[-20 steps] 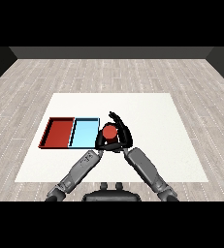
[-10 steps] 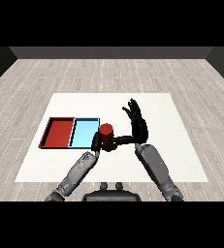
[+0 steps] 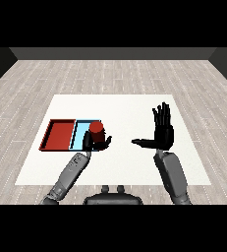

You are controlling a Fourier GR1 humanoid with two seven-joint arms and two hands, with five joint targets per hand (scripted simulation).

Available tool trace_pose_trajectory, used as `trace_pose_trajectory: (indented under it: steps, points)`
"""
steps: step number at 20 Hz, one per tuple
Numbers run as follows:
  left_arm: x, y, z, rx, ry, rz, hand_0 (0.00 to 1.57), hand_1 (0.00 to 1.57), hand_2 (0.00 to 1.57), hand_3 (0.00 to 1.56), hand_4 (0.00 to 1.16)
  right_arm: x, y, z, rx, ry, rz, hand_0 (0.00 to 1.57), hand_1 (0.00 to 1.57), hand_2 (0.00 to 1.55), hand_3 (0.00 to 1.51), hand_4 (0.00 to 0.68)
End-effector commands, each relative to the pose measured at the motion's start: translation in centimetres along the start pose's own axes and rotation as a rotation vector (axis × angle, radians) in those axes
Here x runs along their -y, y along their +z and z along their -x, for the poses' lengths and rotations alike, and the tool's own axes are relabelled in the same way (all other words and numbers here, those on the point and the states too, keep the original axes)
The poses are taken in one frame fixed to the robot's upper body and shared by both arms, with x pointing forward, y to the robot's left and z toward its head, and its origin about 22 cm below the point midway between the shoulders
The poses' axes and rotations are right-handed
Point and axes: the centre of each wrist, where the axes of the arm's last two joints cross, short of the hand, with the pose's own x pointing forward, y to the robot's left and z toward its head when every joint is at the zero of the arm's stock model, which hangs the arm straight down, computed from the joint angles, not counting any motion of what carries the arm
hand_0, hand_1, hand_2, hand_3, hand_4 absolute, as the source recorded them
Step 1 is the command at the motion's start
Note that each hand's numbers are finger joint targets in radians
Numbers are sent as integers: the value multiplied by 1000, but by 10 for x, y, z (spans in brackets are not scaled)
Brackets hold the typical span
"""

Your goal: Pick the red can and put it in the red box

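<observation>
- The left hand point(image 3: 96, 143) is curled round the red can point(image 3: 96, 130), fingers and thumb wrapping its lower part, so the can is already held and not standing free on the table point(image 3: 129, 106).
- The can stands upright in that hold, its long axis vertical, red top showing above the black fingers.
- From where I stand, the can sits over the right end of the light blue tray point(image 3: 87, 134), at that tray's near right part; whether it touches the tray floor or hangs just above it I cannot tell.
- The red tray point(image 3: 59, 136) lies directly to the left of the blue one, the two touching side by side; the can must travel left across the blue tray to get there.
- That leftward line is the relation the coming move turns on, to my eye: the red tray lies to the left of the holding hand, near but with the rest of the blue tray between.
- The left arm is clearly the nearer one to both trays.
- The right hand point(image 3: 162, 133) is well apart on the right, raised with fingers straight and spread, thumb out to the left, holding nothing.
</observation>
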Motion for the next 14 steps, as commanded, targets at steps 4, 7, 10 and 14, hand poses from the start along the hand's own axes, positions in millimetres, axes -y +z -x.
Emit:
trace_pose_trajectory:
  steps: [4,7,10,14]
  points:
    - [-60,-13,-18,25,-139,-60,1571,1571,1557,1458,1112,40,36,18,-68,74,42,0,0,0,0,0]
    - [-89,-11,-31,32,-176,-116,1571,1571,1552,1420,1119,76,51,30,-146,152,77,0,0,0,0,0]
    - [-76,-14,-18,35,-269,-125,1571,1571,1550,1416,1135,64,70,55,-182,127,71,0,0,0,0,0]
    - [-118,-59,-25,-42,-404,-203,1571,1571,1533,1402,1124,81,84,58,-225,143,78,0,0,0,0,0]
